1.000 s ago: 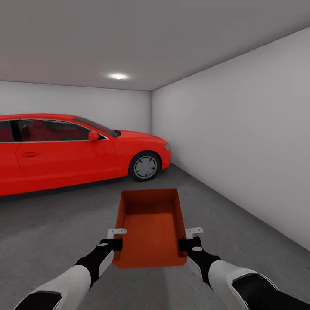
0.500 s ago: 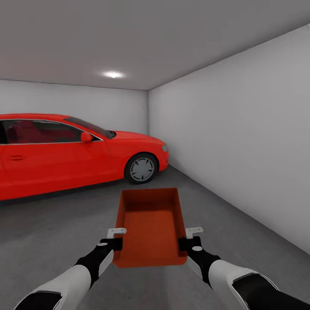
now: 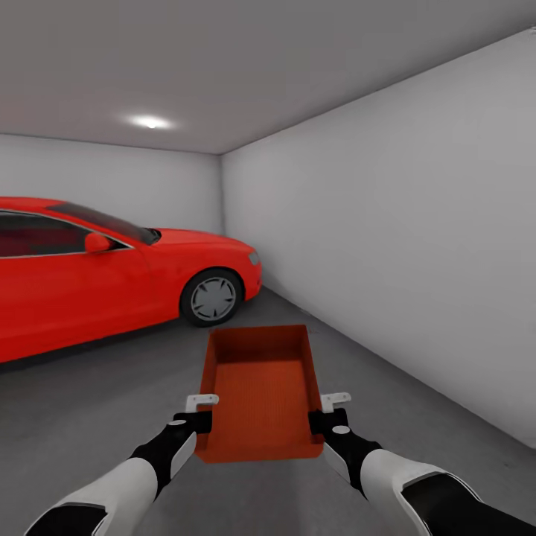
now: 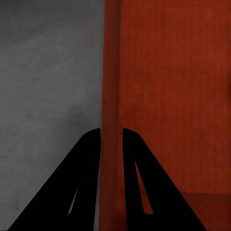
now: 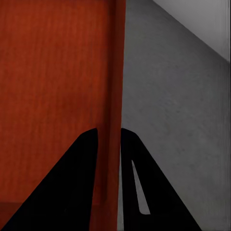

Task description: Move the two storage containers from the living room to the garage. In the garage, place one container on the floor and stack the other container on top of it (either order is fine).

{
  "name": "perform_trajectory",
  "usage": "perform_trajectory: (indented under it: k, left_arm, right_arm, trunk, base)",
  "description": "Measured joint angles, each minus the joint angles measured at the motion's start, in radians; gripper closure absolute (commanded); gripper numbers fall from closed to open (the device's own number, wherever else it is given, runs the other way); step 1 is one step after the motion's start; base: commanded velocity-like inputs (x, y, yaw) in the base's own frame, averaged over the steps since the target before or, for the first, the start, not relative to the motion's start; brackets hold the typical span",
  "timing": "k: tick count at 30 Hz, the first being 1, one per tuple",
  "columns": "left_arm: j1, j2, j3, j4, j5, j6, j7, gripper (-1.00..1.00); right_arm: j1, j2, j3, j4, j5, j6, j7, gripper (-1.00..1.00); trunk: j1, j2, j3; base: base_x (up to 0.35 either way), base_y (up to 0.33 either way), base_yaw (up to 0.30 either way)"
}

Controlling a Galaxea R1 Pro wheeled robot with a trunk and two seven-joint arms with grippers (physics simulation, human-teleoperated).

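The bin (image 3: 260, 394) hangs level in front of the robot, above the garage floor (image 3: 89, 402), its long axis pointing ahead and its inside empty. The left gripper (image 3: 202, 422) is clamped on the left long wall near the near end; in the left wrist view its fingers (image 4: 86, 178) straddle the wall (image 4: 109, 96), one inside and one outside. The right gripper (image 3: 318, 422) pinches the opposite wall the same way. The bin looks like stiff, light plastic with smooth walls, so a thin-rim pinch could slip or let it tip; two matched holds on opposite long walls seem the sound choice. Whether the walls flex under the clamp I cannot tell at this resolution. A red car (image 3: 112, 275) stands ahead to the left, well apart, and a white wall (image 3: 417, 260) runs along the right.
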Motion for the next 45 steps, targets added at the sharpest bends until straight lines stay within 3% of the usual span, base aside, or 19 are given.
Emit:
perform_trajectory:
  k: [16,29,45]
  left_arm:
    - [0.0,0.001,0.004,0.004,-0.004,0.0,-0.004,1.0]
    - [0.0,0.001,0.003,0.004,-0.003,0.0,-0.004,1.0]
    - [0.0,0.0,-0.001,0.001,0.002,0.0,0.001,1.0]
  right_arm:
    - [0.0,0.002,0.005,0.002,-0.005,0.0,-0.002,1.0]
    - [0.0,0.002,0.004,0.001,-0.004,0.001,-0.002,1.0]
    - [0.0,0.0,0.0,-0.001,0.001,0.002,0.0,1.0]
  trunk:
    - [0.0,0.0,0.0]
    - [0.0,0.0,0.0]
    - [0.0,0.0,0.0]
  base:
    - [0.322,0.0,-0.281]
    - [0.314,0.0,-0.092]
    - [0.046,0.017,-0.242]
